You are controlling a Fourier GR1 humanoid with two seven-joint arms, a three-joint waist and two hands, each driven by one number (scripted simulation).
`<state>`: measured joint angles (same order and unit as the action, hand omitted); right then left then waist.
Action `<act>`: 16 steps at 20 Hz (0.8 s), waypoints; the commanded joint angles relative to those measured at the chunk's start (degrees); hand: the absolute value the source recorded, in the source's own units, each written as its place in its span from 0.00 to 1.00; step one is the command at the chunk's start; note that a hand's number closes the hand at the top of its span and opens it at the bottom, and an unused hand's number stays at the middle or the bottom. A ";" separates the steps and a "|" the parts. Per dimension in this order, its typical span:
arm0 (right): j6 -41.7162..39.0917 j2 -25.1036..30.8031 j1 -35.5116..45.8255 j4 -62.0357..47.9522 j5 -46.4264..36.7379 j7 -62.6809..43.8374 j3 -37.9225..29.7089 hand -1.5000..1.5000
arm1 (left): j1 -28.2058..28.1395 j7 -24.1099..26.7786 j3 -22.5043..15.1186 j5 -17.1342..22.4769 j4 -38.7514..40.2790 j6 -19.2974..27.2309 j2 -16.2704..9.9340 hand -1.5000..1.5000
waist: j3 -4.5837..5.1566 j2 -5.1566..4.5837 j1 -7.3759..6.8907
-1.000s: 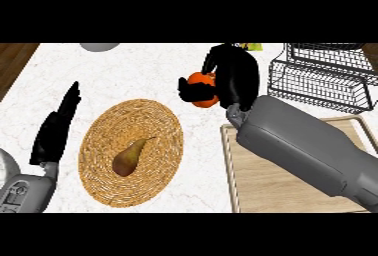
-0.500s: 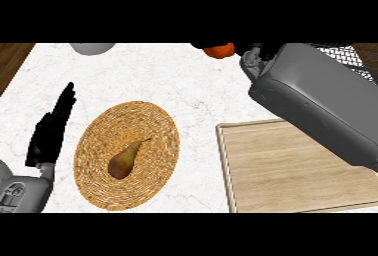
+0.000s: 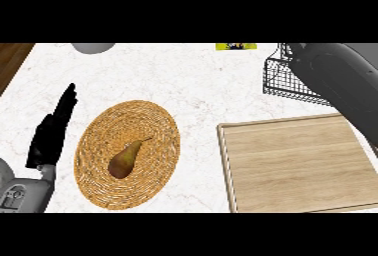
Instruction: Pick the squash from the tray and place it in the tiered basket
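The yellow label [image 3: 236,46] at the counter's far edge is unreadable.

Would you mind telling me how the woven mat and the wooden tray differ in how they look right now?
The woven mat is oval with a coiled straw texture; the wooden tray is rectangular, smooth and pale, with a raised rim. The mat carries a pear, while the tray shows nothing on it. The mat sits left of centre beside the left hand; the tray sits to the right, below the wire basket. Both lie flat on the marble counter.

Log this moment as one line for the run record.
left hand open, resting beside mat | pear on mat | tray bare | right forearm over basket
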<state>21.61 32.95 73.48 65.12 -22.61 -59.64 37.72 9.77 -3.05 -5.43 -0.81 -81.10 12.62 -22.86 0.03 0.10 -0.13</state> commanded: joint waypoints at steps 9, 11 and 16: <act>-13.14 7.99 -1.28 -13.47 -9.54 7.00 3.77 1.00 | 1.49 0.70 1.47 -0.58 1.59 -0.73 0.48 0.50 | 0.05 -0.26 0.19; -14.63 8.30 0.37 -15.29 -10.19 7.87 0.98 1.00 | -2.10 0.07 1.00 -0.99 -2.01 -1.14 0.10 0.50 | 0.01 -0.04 -0.52; -13.14 8.29 -1.98 -20.38 -11.20 17.74 -4.19 1.00 | -0.34 -2.20 2.89 -0.55 -2.42 -2.53 -0.27 0.50 | -0.02 -0.24 -0.57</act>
<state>9.66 41.04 71.46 48.22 -33.01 -47.43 36.70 8.81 -4.20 -3.76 -1.28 -83.24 10.67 -22.79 0.01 -0.08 -0.56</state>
